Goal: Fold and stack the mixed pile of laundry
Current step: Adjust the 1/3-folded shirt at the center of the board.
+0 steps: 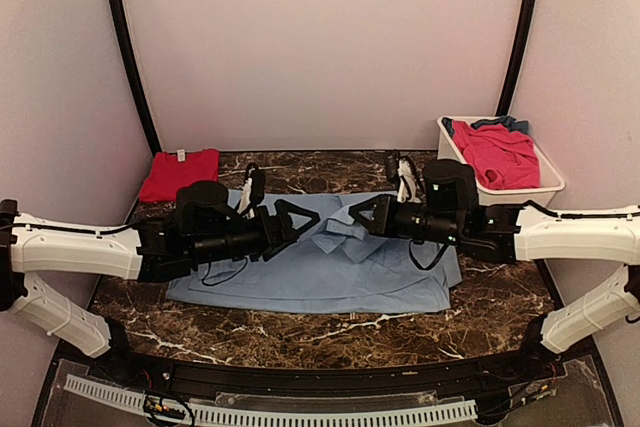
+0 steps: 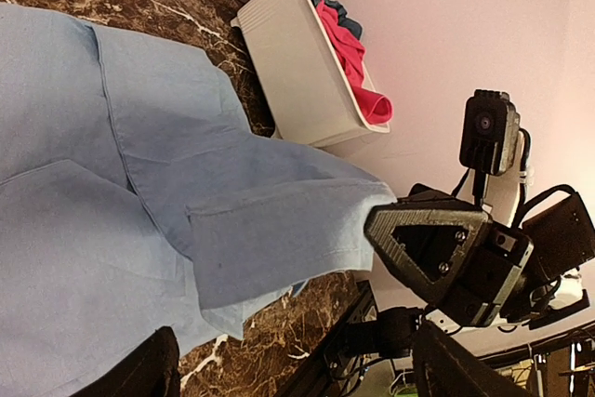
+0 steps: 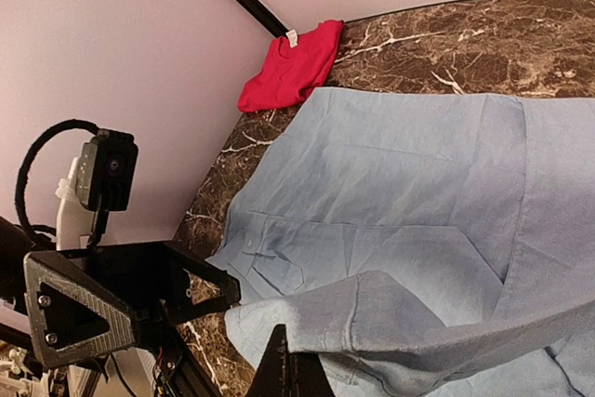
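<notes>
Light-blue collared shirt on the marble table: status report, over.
Left pincer open over light-blue collared cloth shirt. Right pincer shut on its lifted fold. Folded red cloth back-left, white plastic tub back-right, neither on it.

The left arm point(image 1: 75, 249) and right arm point(image 1: 580, 234) have white shells and black wrists. Black cables point(image 1: 432, 259) loop under them. The triangular black fingers point(image 2: 428, 241) show screws.
</notes>
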`<state>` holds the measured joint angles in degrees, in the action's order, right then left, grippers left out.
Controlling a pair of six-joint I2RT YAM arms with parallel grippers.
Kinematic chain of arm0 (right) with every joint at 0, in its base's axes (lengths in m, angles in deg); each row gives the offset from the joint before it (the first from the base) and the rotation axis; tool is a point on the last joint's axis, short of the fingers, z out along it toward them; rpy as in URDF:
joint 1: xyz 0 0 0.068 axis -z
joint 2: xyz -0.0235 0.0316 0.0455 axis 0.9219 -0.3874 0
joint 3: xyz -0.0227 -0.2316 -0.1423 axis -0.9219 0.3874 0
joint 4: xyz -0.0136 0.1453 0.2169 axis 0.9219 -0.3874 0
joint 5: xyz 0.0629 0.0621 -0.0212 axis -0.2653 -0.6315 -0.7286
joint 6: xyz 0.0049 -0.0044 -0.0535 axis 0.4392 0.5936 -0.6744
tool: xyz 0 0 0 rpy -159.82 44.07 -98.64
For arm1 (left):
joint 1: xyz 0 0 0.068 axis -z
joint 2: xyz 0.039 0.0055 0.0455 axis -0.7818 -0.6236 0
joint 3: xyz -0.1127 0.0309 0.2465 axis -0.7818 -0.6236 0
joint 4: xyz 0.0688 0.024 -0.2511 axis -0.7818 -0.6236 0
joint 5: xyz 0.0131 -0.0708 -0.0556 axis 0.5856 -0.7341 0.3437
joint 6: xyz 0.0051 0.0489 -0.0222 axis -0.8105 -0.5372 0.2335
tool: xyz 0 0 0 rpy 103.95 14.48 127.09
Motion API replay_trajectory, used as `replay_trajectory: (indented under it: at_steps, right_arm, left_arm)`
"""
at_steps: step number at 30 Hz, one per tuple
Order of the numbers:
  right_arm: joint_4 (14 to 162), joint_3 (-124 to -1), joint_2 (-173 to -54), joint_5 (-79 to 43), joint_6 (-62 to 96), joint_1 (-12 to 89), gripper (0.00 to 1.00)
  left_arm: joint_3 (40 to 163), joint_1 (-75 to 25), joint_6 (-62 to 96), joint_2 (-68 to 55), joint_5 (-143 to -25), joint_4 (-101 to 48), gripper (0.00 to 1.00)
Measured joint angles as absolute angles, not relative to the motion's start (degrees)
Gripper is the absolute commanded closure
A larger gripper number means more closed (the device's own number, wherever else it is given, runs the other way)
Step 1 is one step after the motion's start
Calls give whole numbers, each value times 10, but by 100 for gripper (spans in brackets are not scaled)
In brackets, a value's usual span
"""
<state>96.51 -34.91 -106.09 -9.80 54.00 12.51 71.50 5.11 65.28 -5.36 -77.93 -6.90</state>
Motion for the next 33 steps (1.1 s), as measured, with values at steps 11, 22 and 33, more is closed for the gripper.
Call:
replay_trajectory:
  at_steps: [11,22,33]
  right_arm:
    - [1057,-349,-1086,-118,514,125,100]
    - [1101,-345,-1100,-133,510,121,100]
    - [1120,-325,-1107,-139,508,105,100]
  left_arm:
    - [724,51,729,-132,-790,33,16]
    - [730,51,789,-150,-770,115,24]
    - [714,46,839,-169,-728,153,48]
